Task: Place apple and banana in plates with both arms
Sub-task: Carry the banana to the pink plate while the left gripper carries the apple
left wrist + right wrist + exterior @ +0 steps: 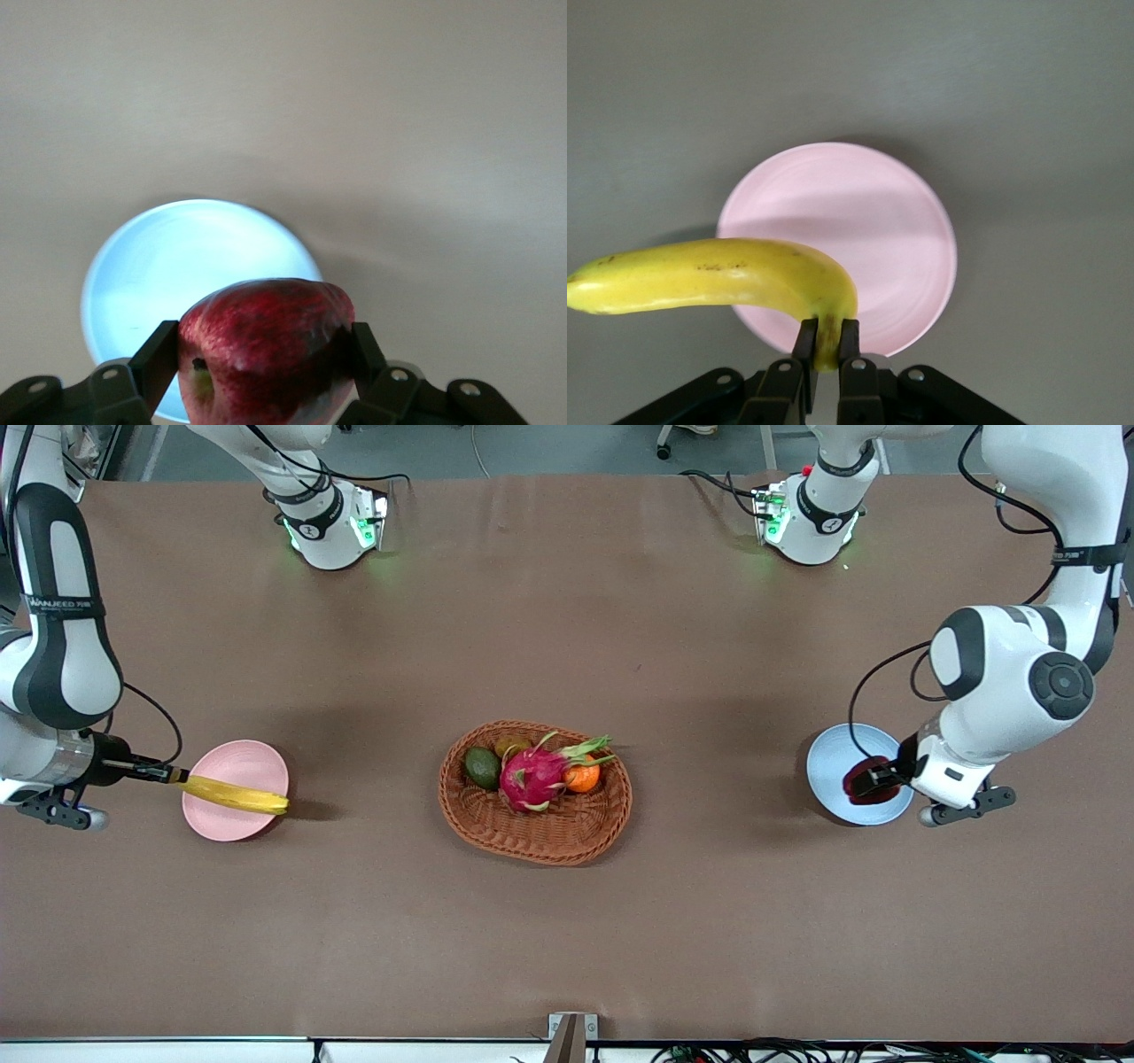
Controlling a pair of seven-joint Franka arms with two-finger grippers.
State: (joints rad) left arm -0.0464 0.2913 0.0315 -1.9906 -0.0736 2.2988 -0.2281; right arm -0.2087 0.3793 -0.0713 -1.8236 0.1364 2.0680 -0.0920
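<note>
Gripping apple, banana — tools over plates

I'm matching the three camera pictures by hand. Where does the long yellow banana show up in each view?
Front view: long yellow banana over the pale pink round plate, held by the right gripper.
Left wrist view: not in it.
Right wrist view: banana across the lower half, stem clamped in the right gripper.
Shared landmark: the pink plate.

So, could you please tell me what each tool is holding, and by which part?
The left tool grips the apple by its sides; the right tool pinches the banana at its stem end.
</note>
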